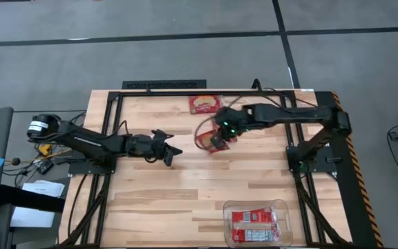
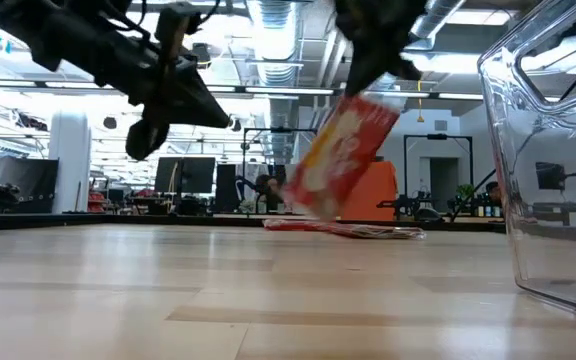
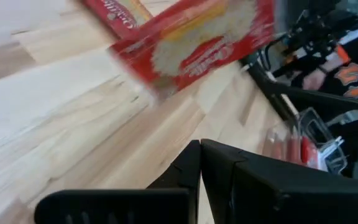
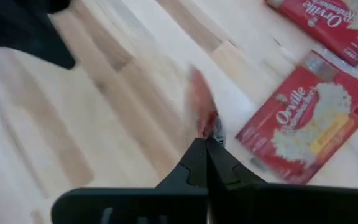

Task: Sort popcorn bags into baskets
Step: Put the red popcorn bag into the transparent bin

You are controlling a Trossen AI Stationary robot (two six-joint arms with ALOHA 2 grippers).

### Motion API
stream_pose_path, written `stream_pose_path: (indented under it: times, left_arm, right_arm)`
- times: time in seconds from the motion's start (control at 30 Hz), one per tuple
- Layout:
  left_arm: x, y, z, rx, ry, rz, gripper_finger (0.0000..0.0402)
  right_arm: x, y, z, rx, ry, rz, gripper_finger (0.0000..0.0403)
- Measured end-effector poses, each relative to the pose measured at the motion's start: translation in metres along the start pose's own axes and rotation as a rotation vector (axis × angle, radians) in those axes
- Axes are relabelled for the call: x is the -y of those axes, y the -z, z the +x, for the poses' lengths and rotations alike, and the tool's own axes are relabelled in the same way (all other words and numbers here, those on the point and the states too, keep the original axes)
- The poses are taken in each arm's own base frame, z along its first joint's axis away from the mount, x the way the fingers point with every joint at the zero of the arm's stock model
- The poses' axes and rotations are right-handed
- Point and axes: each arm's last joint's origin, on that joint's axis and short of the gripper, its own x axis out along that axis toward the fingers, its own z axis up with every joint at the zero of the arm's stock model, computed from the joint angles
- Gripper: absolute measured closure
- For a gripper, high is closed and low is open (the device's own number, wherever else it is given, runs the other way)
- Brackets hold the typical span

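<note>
Right gripper lifts one popcorn bag off the tabletop

The right gripper (image 1: 220, 136) has its fingers clenched on the edge of a popcorn bag (image 2: 340, 160), holding it tilted above the tabletop (image 1: 185, 187) near the far middle. Two more bags (image 4: 309, 121) lie flat below it. The left gripper (image 1: 170, 155) hovers nearby, fingers pressed together, holding nothing. The clear basket (image 1: 285, 220) at the near right edge holds bags.

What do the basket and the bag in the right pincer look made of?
The basket: clear glossy rigid plastic, probably; the room shows through its wall in the low view. The bag in the right pincer: thin printed paper or film, hanging flat from one pinched edge.
</note>
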Motion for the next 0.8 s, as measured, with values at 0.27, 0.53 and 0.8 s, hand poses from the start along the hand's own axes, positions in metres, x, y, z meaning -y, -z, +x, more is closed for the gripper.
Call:
stream_pose_path:
  times: [0.27, 0.53, 0.8]
  left_arm:
    - [0.006, 0.009, -0.009, 0.036, -0.045, 0.018, 0.0401]
    - [0.005, 0.011, -0.009, 0.023, -0.065, 0.006, 0.0401]
    - [0.003, 0.012, -0.009, 0.015, -0.078, -0.01, 0.0401]
  right_arm:
    - [-0.037, 0.045, -0.065, 0.102, -0.092, 0.068, 0.04]
    - [-0.07, 0.096, -0.109, 0.154, -0.238, 0.136, 0.04]
    - [-0.1, 0.161, -0.138, 0.157, -0.356, 0.247, 0.04]
